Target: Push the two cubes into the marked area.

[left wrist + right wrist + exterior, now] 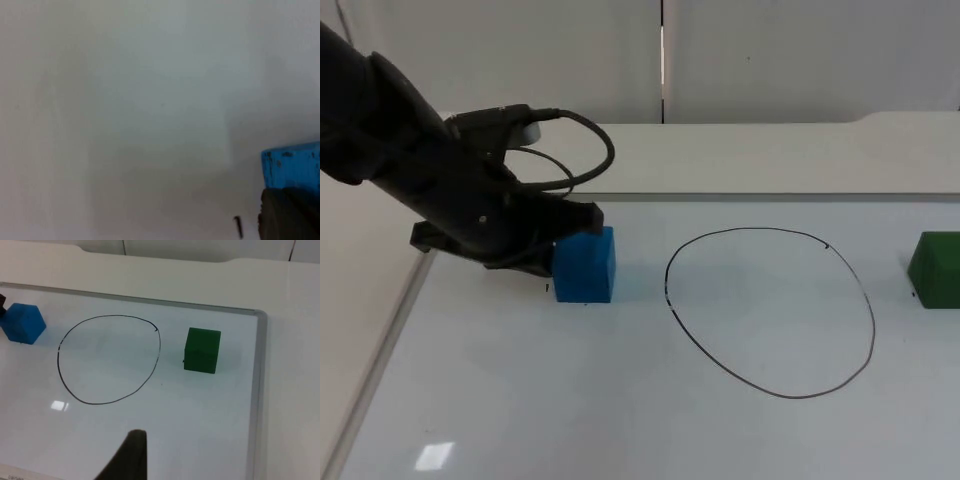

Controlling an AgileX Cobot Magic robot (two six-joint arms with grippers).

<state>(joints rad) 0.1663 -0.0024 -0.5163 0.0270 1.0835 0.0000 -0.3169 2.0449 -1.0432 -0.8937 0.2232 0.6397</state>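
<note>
Left claw (552, 252) sits low on the tabletop (620, 400), touching the blue cube (585, 265) on its side away from the drawn circle (770, 312), prob. so a shove sends it in; can't tell whether its fingers are open or closed, nothing gripped. Blue cube is just outside the circle's left edge. Green cube (935, 270) is outside on the opp. side; right claw (131, 456) waits above the tabletop, grip state can't be told.
</note>
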